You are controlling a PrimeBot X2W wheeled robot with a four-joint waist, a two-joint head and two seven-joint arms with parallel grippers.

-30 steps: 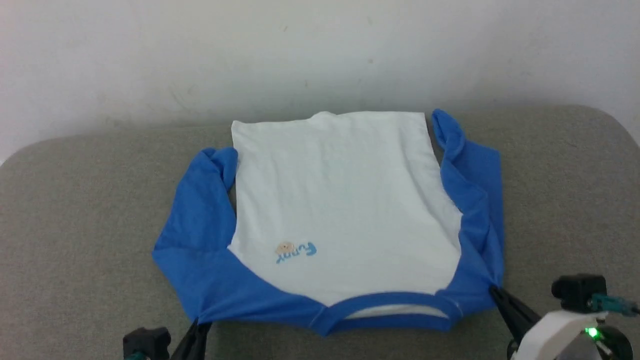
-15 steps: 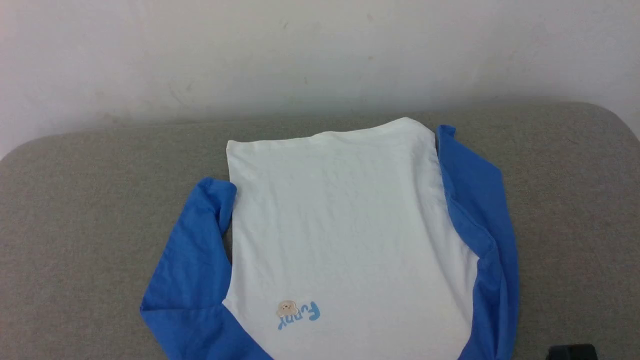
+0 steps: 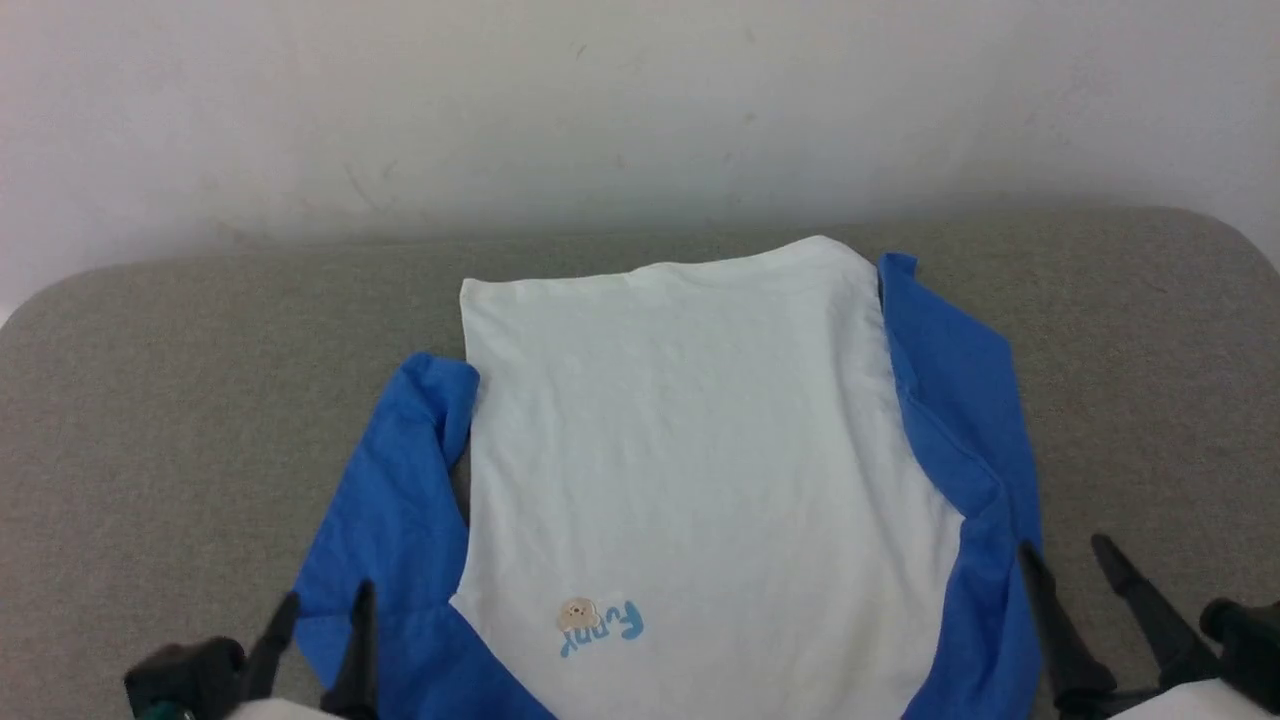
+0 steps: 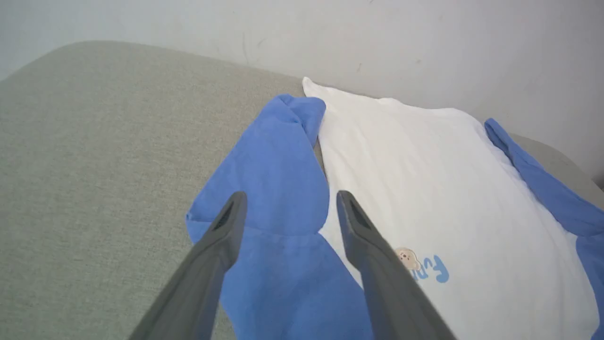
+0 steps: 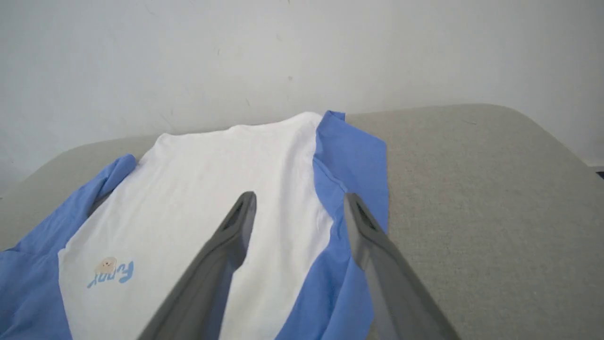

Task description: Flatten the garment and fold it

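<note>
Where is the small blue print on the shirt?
In the head view the print sits low on the white body of the shirt, left of middle, beside the left sleeve, near the left hand.

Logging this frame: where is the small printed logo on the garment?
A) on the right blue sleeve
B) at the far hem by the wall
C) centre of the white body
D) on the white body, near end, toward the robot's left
D: the logo sits on the white body of the garment, at its near end beside the left sleeve.
</note>
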